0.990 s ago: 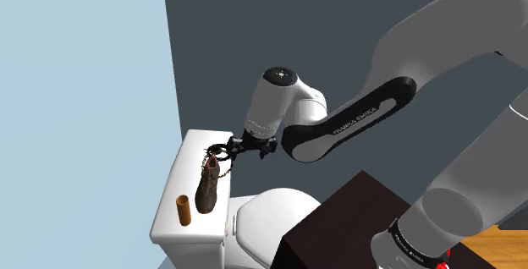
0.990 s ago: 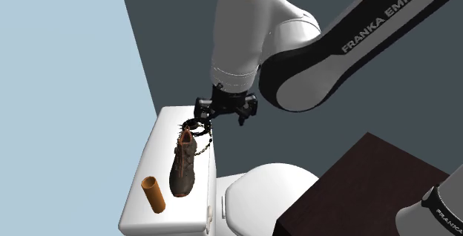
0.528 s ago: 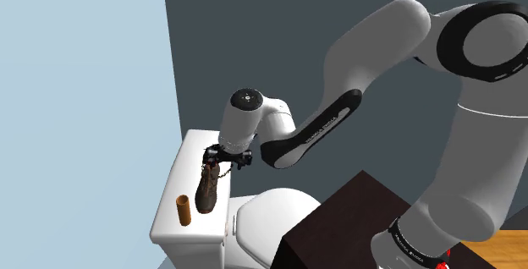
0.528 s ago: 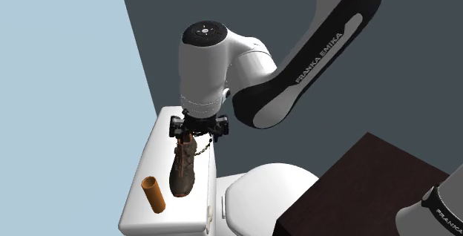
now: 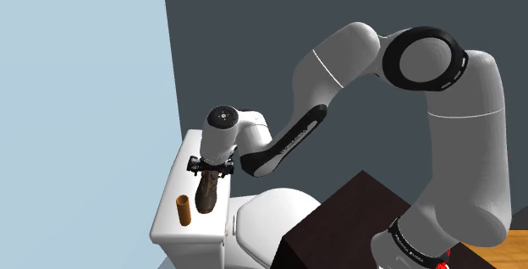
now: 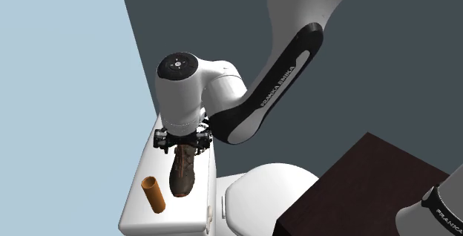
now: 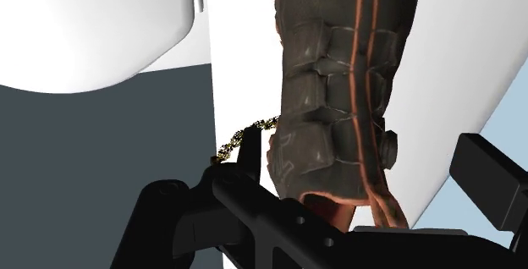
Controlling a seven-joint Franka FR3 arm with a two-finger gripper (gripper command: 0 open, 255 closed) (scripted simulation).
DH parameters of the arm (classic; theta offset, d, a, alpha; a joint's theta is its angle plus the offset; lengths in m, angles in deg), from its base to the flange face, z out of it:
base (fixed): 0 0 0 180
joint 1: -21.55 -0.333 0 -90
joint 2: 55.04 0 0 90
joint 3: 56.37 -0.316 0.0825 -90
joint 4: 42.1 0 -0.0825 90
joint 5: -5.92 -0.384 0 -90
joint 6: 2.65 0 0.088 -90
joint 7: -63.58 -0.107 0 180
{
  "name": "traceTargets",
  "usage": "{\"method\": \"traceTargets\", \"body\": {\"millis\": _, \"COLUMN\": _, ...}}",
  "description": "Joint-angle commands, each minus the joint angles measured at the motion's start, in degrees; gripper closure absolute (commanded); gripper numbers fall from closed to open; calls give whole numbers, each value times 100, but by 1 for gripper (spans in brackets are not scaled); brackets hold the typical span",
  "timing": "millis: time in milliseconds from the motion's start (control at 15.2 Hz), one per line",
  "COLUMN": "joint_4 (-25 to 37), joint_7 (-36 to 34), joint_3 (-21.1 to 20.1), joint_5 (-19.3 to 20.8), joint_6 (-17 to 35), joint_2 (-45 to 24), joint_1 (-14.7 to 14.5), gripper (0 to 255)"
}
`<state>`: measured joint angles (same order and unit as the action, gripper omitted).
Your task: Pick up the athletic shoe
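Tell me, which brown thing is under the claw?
The shoe, right below the claw. The smaller tube sits off to one side, apart from the claw.

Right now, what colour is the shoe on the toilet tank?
The shoe is dark brown with thin orange lines; the wrist view shows it best.

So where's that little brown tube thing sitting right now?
In the shoulder view, the brown tube sits on the white toilet tank lid, just to the left of the toe end of the brown shoe.
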<state>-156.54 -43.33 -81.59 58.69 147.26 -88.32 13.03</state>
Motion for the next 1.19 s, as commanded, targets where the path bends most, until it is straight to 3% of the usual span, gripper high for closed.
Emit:
{"method": "traceTargets", "body": {"millis": 0, "joint_4": 104, "joint_7": -118, "joint_3": 103, "joint_5": 134, "joint_6": 55, "joint_2": -172, "joint_1": -91, "gripper": 0}}
{"method": "traceTargets", "body": {"millis": 330, "joint_4": 195, "joint_7": -307, "joint_3": 262, "joint_5": 345, "joint_6": 176, "joint_2": -398, "joint_1": -212, "gripper": 0}}
{"method": "traceTargets", "body": {"millis": 396, "joint_4": 191, "joint_7": -300, "joint_3": 255, "joint_5": 335, "joint_6": 169, "joint_2": -386, "joint_1": -208, "gripper": 255}}
{"method": "traceTargets", "body": {"millis": 1122, "joint_4": 143, "joint_7": -202, "joint_3": 173, "joint_5": 228, "joint_6": 109, "joint_2": -271, "joint_1": -144, "gripper": 255}}
